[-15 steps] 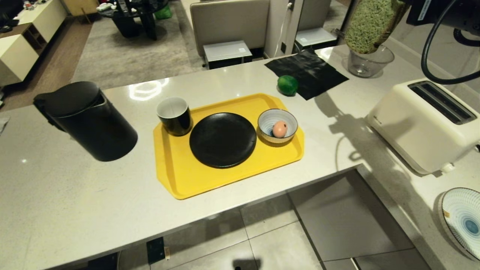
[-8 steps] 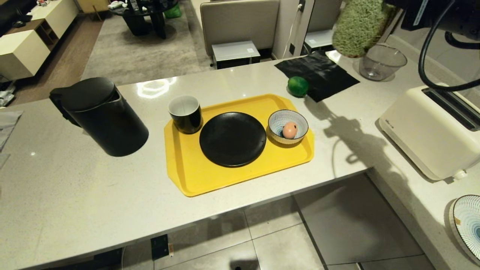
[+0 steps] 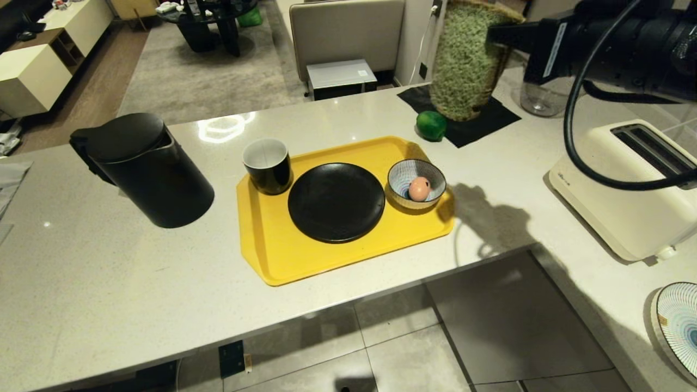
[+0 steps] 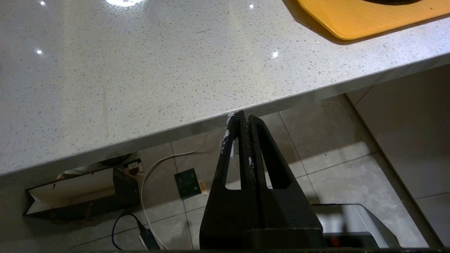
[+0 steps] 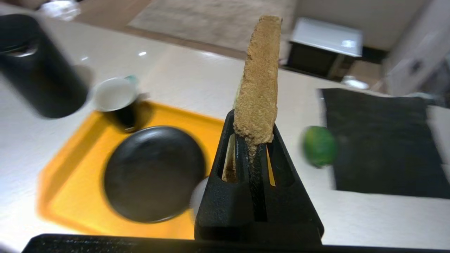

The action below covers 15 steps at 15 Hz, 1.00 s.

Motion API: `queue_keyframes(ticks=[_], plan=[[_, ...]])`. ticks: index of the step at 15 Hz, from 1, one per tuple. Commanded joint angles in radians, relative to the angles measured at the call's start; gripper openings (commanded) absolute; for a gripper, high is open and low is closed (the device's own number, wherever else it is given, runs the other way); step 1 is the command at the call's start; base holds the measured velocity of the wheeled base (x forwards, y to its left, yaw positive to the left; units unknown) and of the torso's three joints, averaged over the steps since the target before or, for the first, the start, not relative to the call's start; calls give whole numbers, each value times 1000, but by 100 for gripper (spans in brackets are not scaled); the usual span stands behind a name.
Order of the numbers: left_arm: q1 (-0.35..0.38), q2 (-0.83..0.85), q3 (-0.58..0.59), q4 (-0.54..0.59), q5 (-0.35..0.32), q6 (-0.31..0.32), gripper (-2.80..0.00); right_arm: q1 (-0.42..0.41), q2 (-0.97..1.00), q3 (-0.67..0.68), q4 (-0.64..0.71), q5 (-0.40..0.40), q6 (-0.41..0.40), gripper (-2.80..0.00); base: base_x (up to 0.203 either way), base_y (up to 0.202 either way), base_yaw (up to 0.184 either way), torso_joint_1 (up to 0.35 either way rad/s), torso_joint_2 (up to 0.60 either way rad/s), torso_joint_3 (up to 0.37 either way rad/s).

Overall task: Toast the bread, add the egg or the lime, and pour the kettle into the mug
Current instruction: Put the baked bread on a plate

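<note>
One slice of bread (image 3: 463, 65) hangs in the air, clamped at one edge between the pressed-together fingers of the right gripper (image 5: 254, 146), above the black cloth (image 3: 468, 111) at the far side of the counter (image 3: 109, 283); its long axis runs near upright, broad green face toward the head camera, thin crust edge toward the wrist camera. One lime (image 3: 432, 125) lies on the counter touching the cloth's near left edge. One kettle (image 3: 142, 169) stands upright at the left, well apart from the one yellow tray (image 3: 326, 261). On the tray stand one mug (image 3: 267, 165), one black plate (image 3: 336, 201) and one striped bowl (image 3: 416, 182) holding one egg (image 3: 419, 189). One cream toaster (image 3: 626, 190) sits to the right, its two slots facing up, with bare counter between it and the tray. A clear glass bowl (image 3: 536, 98) stands behind the arm. The tray's near corner lies close to the counter's front edge. The left gripper (image 4: 242, 121), fingers together and empty, hangs higher than that edge.
</note>
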Motion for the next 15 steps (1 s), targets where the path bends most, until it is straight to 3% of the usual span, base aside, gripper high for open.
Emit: queue_keyframes(ticks=[1,7,10,15], plan=[[0,-1,0,0,0,0,-280,109,8,41,-1,-12,-3,-280,0,0,0,0,0,0],[0,-1,0,0,0,0,-280,306,37,189,-3,-47,0,-280,0,0,0,0,0,0],[0,0,0,0,0,0,-280,320,116,191,-22,-54,0,-280,0,0,0,0,0,0],[0,-1,0,0,0,0,-280,322,263,183,-169,-82,-2,-280,0,0,0,0,0,0]])
